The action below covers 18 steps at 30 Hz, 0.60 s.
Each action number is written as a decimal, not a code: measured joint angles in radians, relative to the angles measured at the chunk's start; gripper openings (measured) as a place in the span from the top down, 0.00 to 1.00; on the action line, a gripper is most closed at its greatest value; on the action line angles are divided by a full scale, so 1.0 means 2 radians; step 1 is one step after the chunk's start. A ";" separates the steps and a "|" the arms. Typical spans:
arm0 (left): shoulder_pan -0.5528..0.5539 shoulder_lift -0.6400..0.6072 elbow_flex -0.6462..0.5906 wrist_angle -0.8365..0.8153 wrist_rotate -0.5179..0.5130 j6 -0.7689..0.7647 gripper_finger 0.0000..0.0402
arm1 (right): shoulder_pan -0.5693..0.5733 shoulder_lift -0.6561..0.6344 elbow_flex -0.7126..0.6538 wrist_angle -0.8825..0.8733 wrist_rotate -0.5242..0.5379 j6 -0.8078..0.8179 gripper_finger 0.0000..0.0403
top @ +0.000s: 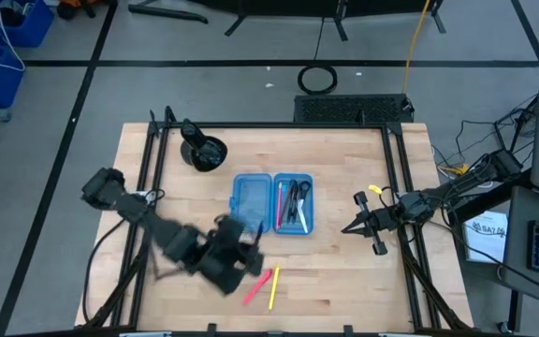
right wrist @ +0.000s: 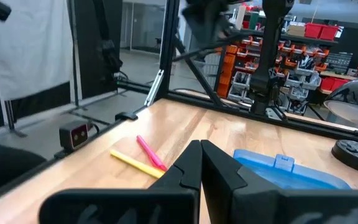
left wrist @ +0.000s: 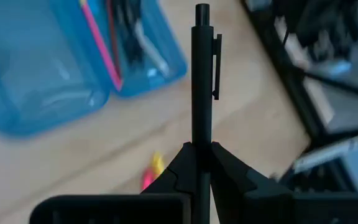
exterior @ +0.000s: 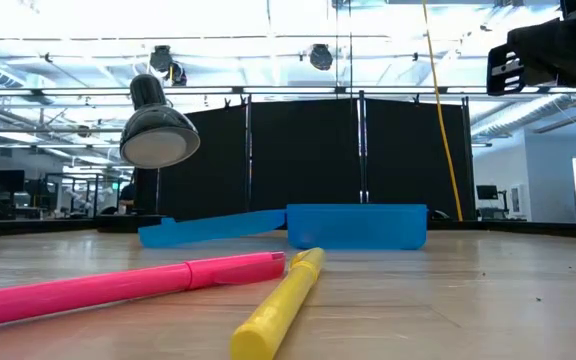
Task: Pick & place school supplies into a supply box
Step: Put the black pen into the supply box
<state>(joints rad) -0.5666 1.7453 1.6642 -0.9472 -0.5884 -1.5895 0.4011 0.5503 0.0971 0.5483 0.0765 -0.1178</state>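
The supply box (top: 274, 203) lies open at mid-table, a translucent blue case. Its right half (left wrist: 135, 56) holds a pink pen, dark pens and scissors. Its left half (left wrist: 36, 81) is bare. A pink pen (top: 256, 286) and a yellow pen (top: 273, 287) lie flat on the table near the near edge, also in the low view as pink pen (exterior: 118, 285) and yellow pen (exterior: 283, 300). My left gripper (top: 241, 245) hovers just near of the box, shut on a black pen (left wrist: 202, 81). My right gripper (right wrist: 201, 155) is shut and empty, right of the box (top: 354, 226). My left gripper pinches the black pen's barrel (left wrist: 202, 140) between its two fingers. The pen runs forward along the fingers, and its clip end (left wrist: 204, 25) sticks out well past the fingertips. It is lifted clear of the table.
A black round cup-like object (top: 204, 152) stands near the far left corner. A black frame rail (top: 269, 124) runs round the table's edges. Bare wood lies between the box and the right gripper, and beside the two loose pens.
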 joint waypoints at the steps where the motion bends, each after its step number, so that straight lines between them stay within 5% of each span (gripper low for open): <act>1: 0.016 0.000 0.000 0.012 0.000 0.012 0.92 | 0.000 0.000 0.000 0.002 0.000 0.004 1.00; 18: 0.243 0.103 0.000 0.187 0.159 0.184 0.92 | 0.000 0.001 0.000 -0.001 -0.001 0.009 1.00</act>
<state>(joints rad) -0.0801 1.9510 1.6642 -0.5723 -0.2698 -1.2220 0.4011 0.5515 0.0971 0.5457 0.0746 -0.0991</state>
